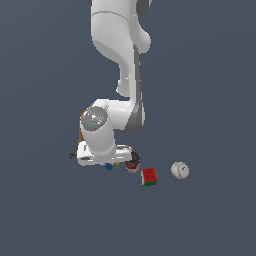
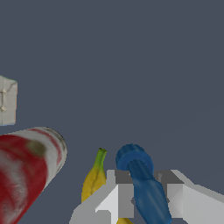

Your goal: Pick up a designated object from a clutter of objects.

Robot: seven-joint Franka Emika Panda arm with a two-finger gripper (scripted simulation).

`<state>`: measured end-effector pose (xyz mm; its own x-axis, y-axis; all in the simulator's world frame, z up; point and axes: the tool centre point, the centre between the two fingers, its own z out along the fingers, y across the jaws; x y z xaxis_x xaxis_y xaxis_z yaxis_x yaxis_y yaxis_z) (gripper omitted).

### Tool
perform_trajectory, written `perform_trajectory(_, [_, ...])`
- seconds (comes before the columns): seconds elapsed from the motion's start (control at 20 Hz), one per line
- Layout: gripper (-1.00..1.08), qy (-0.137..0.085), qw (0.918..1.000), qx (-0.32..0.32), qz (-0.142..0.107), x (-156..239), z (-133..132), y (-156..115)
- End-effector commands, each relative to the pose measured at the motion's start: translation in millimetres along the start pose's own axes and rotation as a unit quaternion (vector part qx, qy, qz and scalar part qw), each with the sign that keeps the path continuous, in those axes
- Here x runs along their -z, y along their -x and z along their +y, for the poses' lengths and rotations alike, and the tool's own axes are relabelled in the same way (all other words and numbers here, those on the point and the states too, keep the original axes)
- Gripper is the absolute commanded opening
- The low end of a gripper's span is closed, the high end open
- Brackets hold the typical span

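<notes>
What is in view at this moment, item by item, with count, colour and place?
blue object: 1, bright blue, between the gripper fingers.
banana: 1, yellow with green stem, beside the blue object.
can: 1, dark red label, next to the arm's hand.
cube: 1, red and green, between can and baseball.
baseball: 1, white, farthest toward the exterior view's right.
hammer: 1, brown handle, mostly hidden behind the arm.
gripper: 1, white, lowered over the clutter, fingers either side of the blue object.

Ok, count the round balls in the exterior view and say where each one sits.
1. The white baseball lies on the floor at the exterior view's right, apart from the red-and-green cube beside it. The arm covers part of the clutter, so another could be hidden.
</notes>
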<state>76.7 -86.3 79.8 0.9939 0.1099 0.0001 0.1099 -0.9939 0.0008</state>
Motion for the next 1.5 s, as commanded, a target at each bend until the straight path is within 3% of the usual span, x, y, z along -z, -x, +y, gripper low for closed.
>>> perform_trajectory(0.0, [-1.00, 0.000, 1.0000, 0.001, 0.001, 17, -11, 2])
perform_trajectory(1.45, [-1.00, 0.001, 1.0000, 0.001, 0.000, 313, -198, 44])
